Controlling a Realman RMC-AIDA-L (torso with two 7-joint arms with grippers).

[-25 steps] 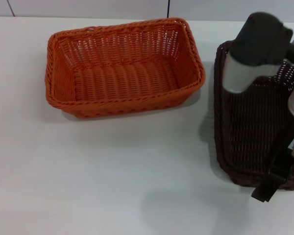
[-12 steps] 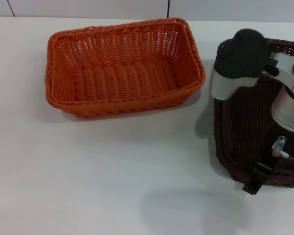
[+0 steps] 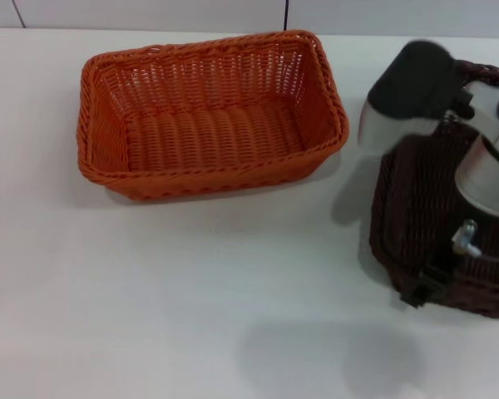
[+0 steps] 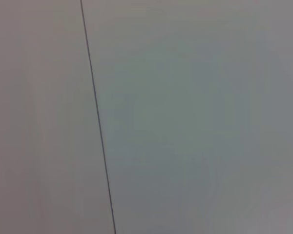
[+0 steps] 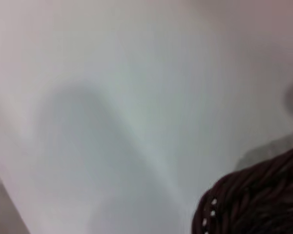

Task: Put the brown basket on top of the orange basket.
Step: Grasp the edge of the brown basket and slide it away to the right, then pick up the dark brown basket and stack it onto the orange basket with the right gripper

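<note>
Here, right end effector (image 3: 420, 287), gripping brown basket (image 3: 420, 216) rim

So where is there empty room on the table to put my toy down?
The table is bare in front of the orange basket and to its left. The right side is crowded: the right gripper is on the brown basket, leaving only a narrow gap between the baskets.

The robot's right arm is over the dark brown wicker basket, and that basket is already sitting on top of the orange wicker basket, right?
Not quite. The right arm is over the dark brown wicker basket, but the head view shows that basket apart from the bright orange wicker basket, beside it on the white table, not on top.
</note>
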